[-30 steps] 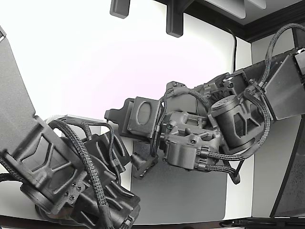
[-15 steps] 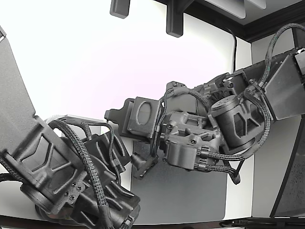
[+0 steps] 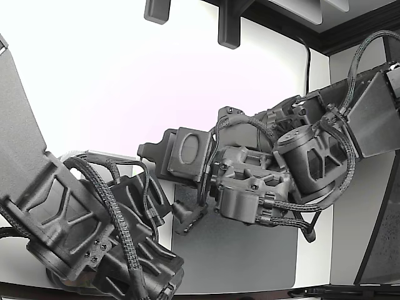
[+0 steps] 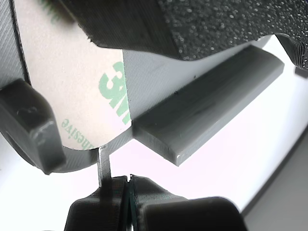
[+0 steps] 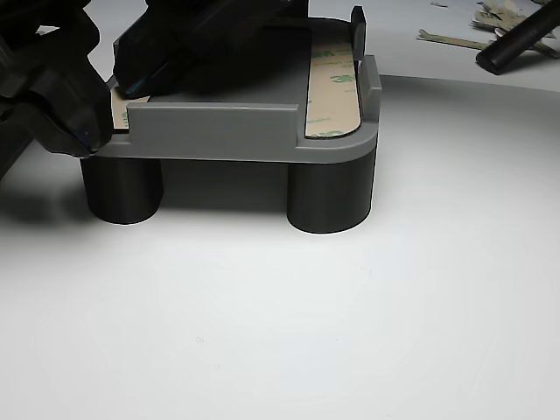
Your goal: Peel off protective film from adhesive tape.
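Note:
A grey plastic part [image 5: 254, 131] stands on black round posts [image 5: 331, 197]. A strip of adhesive tape [image 5: 335, 87] with beige film printed in green lies along its edge. The wrist view shows another film-covered strip [image 4: 72, 82] close up on the same part. A thin tab of the film [image 4: 103, 163] hangs off that strip's end and runs down between my fingertips. My gripper [image 4: 129, 202] is shut on this tab. In the other view my gripper [image 5: 87, 131] sits at the part's left corner. The exterior view hides the tape behind the arms.
A black padded block [image 4: 192, 24] presses on top of the part, seen also as a dark mass [image 5: 210, 44] in the other view. Two black arms [image 3: 262, 181] crowd the exterior view above a grey mat [image 3: 244, 256]. Peeled film scraps [image 5: 455, 39] lie at the back right.
Almost nothing differs; the arm at the exterior view's right has shifted by only a few pixels.

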